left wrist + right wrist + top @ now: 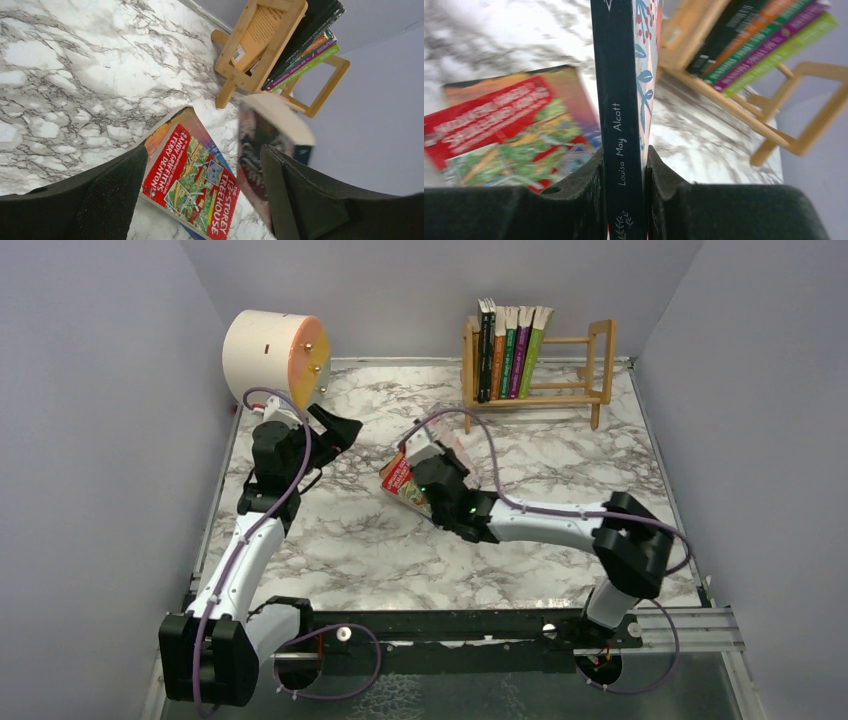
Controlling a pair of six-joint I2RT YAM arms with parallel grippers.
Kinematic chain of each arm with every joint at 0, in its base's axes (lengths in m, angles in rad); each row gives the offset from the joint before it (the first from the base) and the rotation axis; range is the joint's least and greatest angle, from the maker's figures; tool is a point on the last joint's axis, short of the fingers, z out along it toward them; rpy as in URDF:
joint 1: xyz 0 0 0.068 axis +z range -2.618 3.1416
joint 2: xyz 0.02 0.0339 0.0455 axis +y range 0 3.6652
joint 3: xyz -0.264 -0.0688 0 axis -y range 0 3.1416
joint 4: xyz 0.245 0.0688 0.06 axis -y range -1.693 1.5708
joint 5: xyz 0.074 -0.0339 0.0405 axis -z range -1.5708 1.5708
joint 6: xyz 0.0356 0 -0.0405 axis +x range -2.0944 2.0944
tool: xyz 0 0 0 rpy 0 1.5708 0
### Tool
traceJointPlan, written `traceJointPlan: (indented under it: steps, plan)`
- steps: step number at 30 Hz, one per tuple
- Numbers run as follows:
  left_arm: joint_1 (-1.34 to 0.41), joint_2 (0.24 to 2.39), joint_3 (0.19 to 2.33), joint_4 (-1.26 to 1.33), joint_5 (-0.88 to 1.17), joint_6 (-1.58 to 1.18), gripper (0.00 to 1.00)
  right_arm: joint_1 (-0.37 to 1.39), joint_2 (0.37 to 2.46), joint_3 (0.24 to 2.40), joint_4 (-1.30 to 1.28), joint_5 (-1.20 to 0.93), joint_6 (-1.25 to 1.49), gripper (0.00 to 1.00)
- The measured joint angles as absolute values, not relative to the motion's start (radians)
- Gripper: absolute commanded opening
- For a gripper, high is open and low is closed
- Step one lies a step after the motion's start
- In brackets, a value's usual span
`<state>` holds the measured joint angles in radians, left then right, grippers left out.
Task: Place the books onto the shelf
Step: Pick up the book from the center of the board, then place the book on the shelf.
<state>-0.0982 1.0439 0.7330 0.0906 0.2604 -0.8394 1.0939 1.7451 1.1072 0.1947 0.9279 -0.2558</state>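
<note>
**Top view.** The small light-wood shelf with ladder-like ends (575, 398) stands at the back of the marbled table (330, 540). Seven upright paperbacks (512, 350) fill its left end, leaving its right part free. Well in front of the shelf, the right gripper (428, 462) carries a dark-spined paperback (447, 443) over a red illustrated paperback (402, 485) lying flat. The left gripper (340, 430) hangs farther left of the shelf, beside a cream cylinder (265, 355).

**Left wrist view.** The left gripper's fingers (110, 195) stand wide apart with nothing between them. They frame the red illustrated paperback, probably the next pick. The carried book, blurred, sits between it and the shelf.

**Right wrist view.** The right gripper's pads (586, 175) pinch the dark-spined paperback across its thickness, spine outward. Held upright like this, it should slide in beside the shelf's rightmost green book.
</note>
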Motion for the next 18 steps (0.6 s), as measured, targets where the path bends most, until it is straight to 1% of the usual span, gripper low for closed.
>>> traceJointPlan:
  steps: [5, 8, 10, 15, 18]
  plan:
    - [-0.097, 1.033, 0.720, 0.106, 0.259, -0.840, 0.77, 1.022, 1.519, 1.020, 0.260, 0.966, -0.309, 0.01]
    - [-0.097, 1.034, 0.681, 0.137, 0.271, -0.846, 0.77, 0.965, 1.413, 1.026, 0.316, 0.960, -0.330, 0.01]
    - [-0.097, 1.037, 0.659, 0.146, 0.282, -0.847, 0.77, 0.895, 1.356, 1.042, 0.329, 0.945, -0.322, 0.01]
    - [-0.097, 1.063, 0.640, 0.188, 0.328, -0.847, 0.77, 0.661, 1.280, 1.097, 0.343, 0.876, -0.250, 0.01]
    - [-0.097, 1.072, 0.639, 0.220, 0.354, -0.849, 0.77, 0.574, 1.284, 1.118, 0.355, 0.822, -0.217, 0.01]
